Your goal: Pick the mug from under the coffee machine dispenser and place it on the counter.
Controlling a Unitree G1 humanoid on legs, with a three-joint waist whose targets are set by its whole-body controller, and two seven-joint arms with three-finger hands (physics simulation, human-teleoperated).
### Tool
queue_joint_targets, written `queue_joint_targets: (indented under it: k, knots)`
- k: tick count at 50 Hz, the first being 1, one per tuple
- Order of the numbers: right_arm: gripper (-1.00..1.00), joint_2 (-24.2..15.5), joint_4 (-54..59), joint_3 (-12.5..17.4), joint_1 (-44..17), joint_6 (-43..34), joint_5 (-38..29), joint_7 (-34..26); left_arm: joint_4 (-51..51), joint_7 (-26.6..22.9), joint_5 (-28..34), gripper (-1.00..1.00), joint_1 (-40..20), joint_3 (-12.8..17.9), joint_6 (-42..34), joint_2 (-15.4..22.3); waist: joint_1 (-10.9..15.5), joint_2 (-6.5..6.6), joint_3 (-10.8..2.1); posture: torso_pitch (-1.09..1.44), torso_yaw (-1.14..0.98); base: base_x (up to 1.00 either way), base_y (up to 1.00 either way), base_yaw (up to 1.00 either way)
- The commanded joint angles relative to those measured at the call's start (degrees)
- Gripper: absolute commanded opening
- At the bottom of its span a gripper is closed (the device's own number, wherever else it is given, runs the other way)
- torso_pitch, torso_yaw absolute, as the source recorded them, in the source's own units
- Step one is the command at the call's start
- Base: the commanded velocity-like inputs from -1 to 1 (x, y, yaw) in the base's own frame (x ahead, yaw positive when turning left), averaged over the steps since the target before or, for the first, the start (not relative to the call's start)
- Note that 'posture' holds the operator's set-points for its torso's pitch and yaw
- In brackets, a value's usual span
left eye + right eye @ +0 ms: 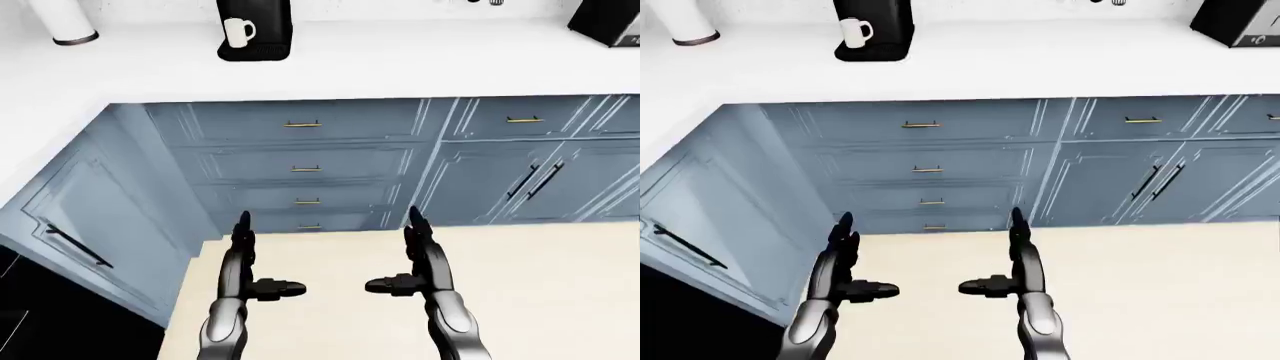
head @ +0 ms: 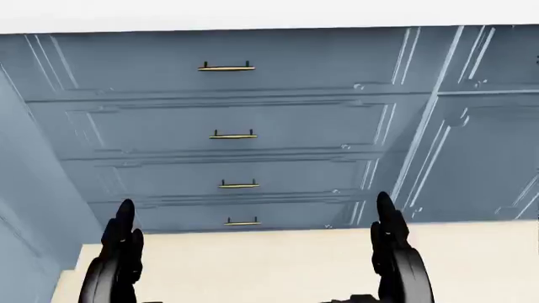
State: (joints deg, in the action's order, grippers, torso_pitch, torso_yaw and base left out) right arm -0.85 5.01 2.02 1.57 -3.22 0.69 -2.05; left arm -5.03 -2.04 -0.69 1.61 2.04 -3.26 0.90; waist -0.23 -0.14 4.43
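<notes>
I am standing off from the cabinets, and both arms hang low in the eye views with nothing in them. The left robot hand [image 1: 243, 262] points its fingers up toward the drawers with the thumb sticking out sideways toward the other; the right robot hand [image 1: 418, 259] mirrors it. Both are released, empty, and well apart from anything I could grip. I judge this a neutral carry pose that keeps the arms out of my sight line.

The mug [image 1: 238, 32] is white and sits upright at the top of the left-eye view, tucked into the black coffee machine [image 1: 256, 26], on its base under the overhanging part, handle turned to the view's right. That is where a cup belongs for filling, so I will have to draw it out sideways before lifting, or I risk knocking it against the dispenser above.

The white surface [image 1: 400, 60] runs across the top of the view and down the left side in an L. There is bare room beside the machine for the put-down. A white cylinder with a dark base [image 1: 65, 21] stands at top left, and a dark appliance [image 1: 605, 19] at top right, both well clear of the mug.

Blue drawers with brass handles [image 1: 302, 124] fill the middle. As I read it, the reach has not begun.
</notes>
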Motion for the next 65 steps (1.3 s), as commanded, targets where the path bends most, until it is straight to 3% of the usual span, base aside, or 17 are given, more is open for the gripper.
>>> queue_joint_targets:
  k: [1,3,4,5,7,8,23,39,46,59,65]
  knots:
    - [1.0,-0.5,-5.3,0.2,-1.8,2.6,0.8,-0.9,5.7,-0.1,-0.8,1.0,-1.8,0.4,2.4,0.2,-0.1,-0.45,-0.05,0.0,0.0,0.0,0.0,0.0]
    - [1.0,-0.6,-6.2,0.5,-1.9,1.9,1.1,-1.1,6.8,-0.1,-1.1,1.0,-1.8,0.5,1.6,0.2,0.4,-0.07,-3.58,0.0,0.0,0.0,0.0,0.0]
    - [1.0,-0.7,-6.4,0.7,-2.0,1.7,1.1,-1.1,7.0,-0.1,-1.1,1.0,-1.8,0.5,1.5,0.3,0.4,-0.08,-3.01,0.0,0.0,0.0,0.0,0.0]
    - [1.0,-0.7,-6.8,0.7,-1.9,1.4,1.1,-1.2,7.4,-0.1,-1.2,1.0,-1.8,0.6,1.1,0.3,0.3,-0.4,-0.95,0.0,0.0,0.0,0.0,0.0]
    - [1.0,-0.7,-7.1,0.8,-2.0,1.3,1.2,-1.2,8.0,-0.1,-1.2,1.0,-1.8,0.7,0.8,0.4,0.4,-0.45,-3.97,0.0,0.0,0.0,0.0,0.0]
    - [1.0,-0.6,-7.3,0.8,-2.0,1.1,1.2,-1.3,8.4,-0.2,-1.3,1.0,-1.8,0.7,0.5,0.4,0.4,-0.44,-4.29,0.0,0.0,0.0,0.0,0.0]
    - [1.0,-1.4,-18.9,2.4,-3.0,-7.7,2.2,-1.7,17.8,-1.0,-3.0,1.0,-3.3,3.3,-6.7,1.7,0.5,-0.17,-5.23,0.0,0.0,0.0,0.0,0.0]
    - [1.0,-3.2,-29.5,5.2,-6.9,-17.5,3.1,-2.4,29.2,-0.8,-4.4,1.0,-7.0,8.1,-17.0,4.4,0.4,-0.01,-4.73,0.0,0.0,0.0,0.0,0.0]
    - [1.0,-6.8,-33.2,9.9,-12.3,-23.6,5.9,-1.9,34.2,-0.4,-5.8,1.0,-10.7,11.6,-22.6,7.1,0.4,0.0,-4.45,0.0,0.0,0.0,0.0,0.0]
    - [1.0,-12.1,-38.9,13.8,-19.9,-33.0,10.1,0.0,40.5,2.7,-7.1,1.0,-17.9,17.9,-32.2,13.9,0.4,0.08,-4.08,0.0,0.0,0.0,0.0,0.0]
    - [1.0,-14.0,-40.8,14.6,-21.5,-34.4,10.7,0.4,44.7,3.4,-8.8,1.0,-20.1,19.2,-36.2,15.8,0.5,0.06,-3.68,0.0,0.0,0.0,0.0,0.0]
